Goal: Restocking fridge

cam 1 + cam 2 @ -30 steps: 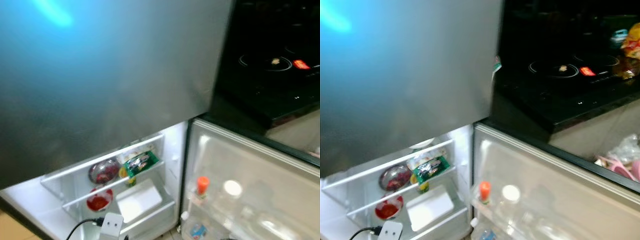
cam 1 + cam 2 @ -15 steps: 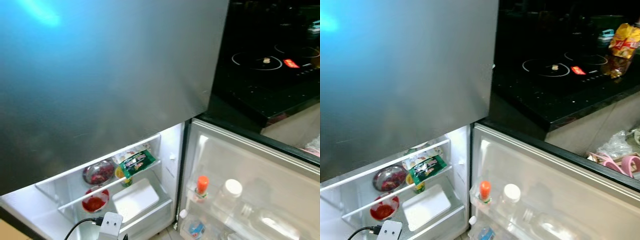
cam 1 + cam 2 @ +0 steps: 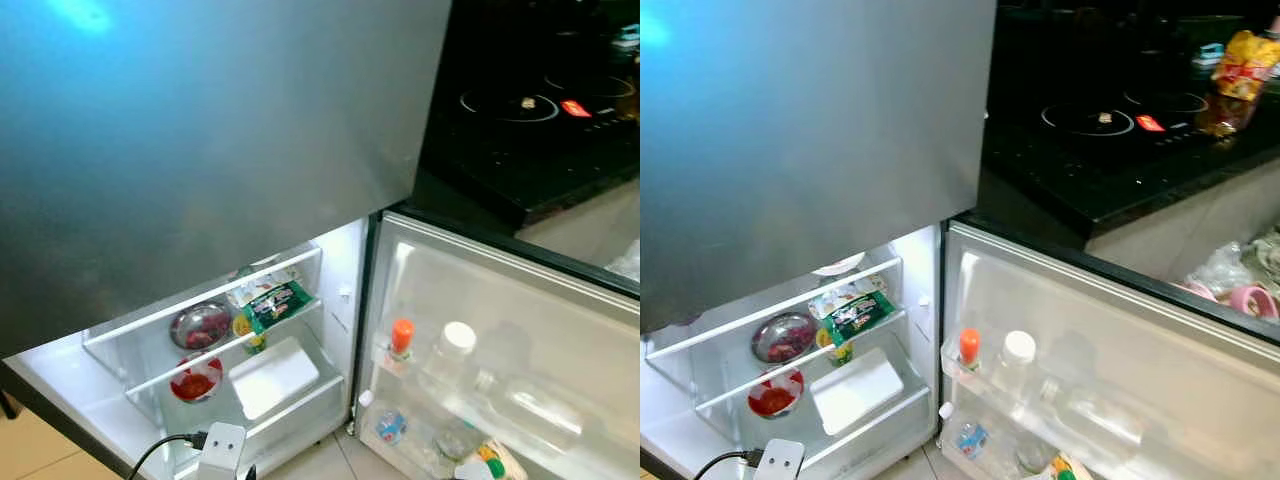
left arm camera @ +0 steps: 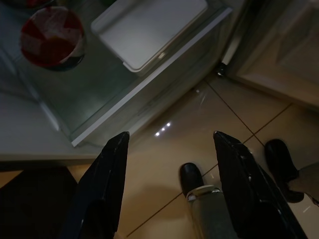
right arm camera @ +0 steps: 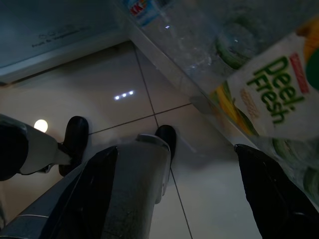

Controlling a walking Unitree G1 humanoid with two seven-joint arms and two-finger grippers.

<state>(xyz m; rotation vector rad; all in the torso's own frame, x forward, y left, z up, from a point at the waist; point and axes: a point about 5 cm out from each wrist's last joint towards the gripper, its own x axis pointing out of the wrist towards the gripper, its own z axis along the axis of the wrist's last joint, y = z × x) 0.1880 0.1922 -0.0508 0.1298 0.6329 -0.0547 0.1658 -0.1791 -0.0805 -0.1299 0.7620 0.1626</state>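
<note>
The fridge stands in front of me with its grey upper door [image 3: 200,150] shut and its lower door [image 3: 520,330] swung open to the right. On the lit lower shelves sit a metal bowl [image 3: 200,325], a green packet [image 3: 275,303], a red bowl [image 3: 195,380] and a white tray [image 3: 272,377]. The door rack holds an orange-capped bottle [image 3: 400,340], a white-capped bottle [image 3: 450,355] and a Peel Fresh carton [image 5: 269,94]. My left gripper [image 4: 169,137] hangs open over the floor near the fridge's bottom drawer. My right gripper [image 5: 179,194] hangs open beside the door rack, holding nothing.
A black cooktop [image 3: 540,110] on a dark counter lies to the right, with a yellow snack bag [image 3: 1240,65] at its far end. Pink items [image 3: 1245,298] sit below the counter edge. Beige floor tiles [image 4: 164,154] and my own feet [image 4: 192,179] lie under the grippers.
The camera has shifted, so more of the open door's rack and its lower bottles shows now. Nothing in the fridge has moved.
</note>
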